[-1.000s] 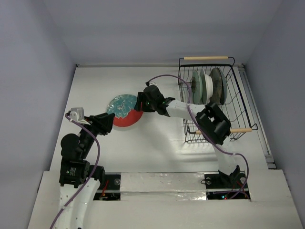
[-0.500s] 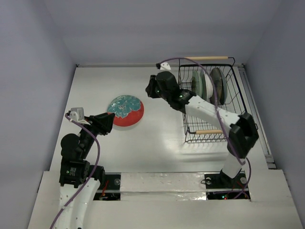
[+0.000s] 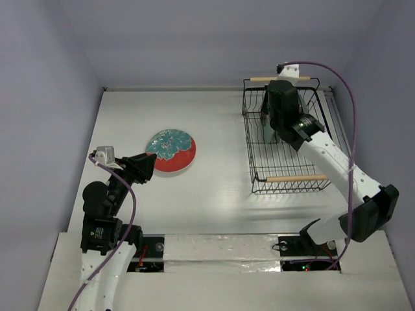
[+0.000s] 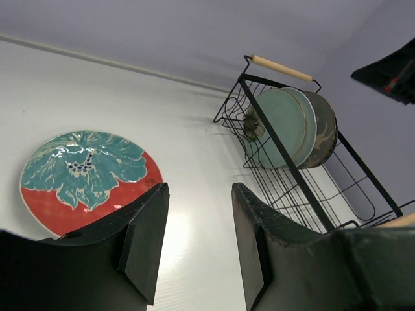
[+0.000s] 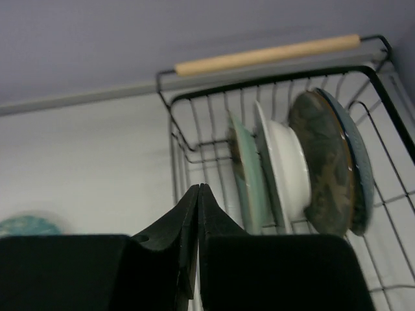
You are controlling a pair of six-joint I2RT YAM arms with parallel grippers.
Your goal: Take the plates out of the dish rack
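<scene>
A red plate with a teal flower [image 3: 170, 151] lies flat on the table left of centre. The black wire dish rack [image 3: 254, 162] stands at the right. Five plates stand on edge at its far end: two pale green ones [image 5: 245, 175], a white one [image 5: 288, 170], a dark grey one [image 5: 329, 167] and a blue-grey one. My right gripper [image 5: 198, 188] hovers over the rack just left of the green plates, jaws shut with nothing between them. The right arm [image 3: 285, 110] hides most of those plates from above. My left gripper [image 4: 199, 194] is open and empty, low beside the red plate [image 4: 81, 178].
The rack has wooden rod handles at its far end [image 3: 280, 79] and its near end [image 3: 297, 177]. Walls close the table at the back and on both sides. A raised rail [image 3: 350, 162] runs along the right edge behind the rack.
My right arm has swung from the red plate across to the far end of the rack, and its gripper has gone from open to shut. The left arm has not moved.
</scene>
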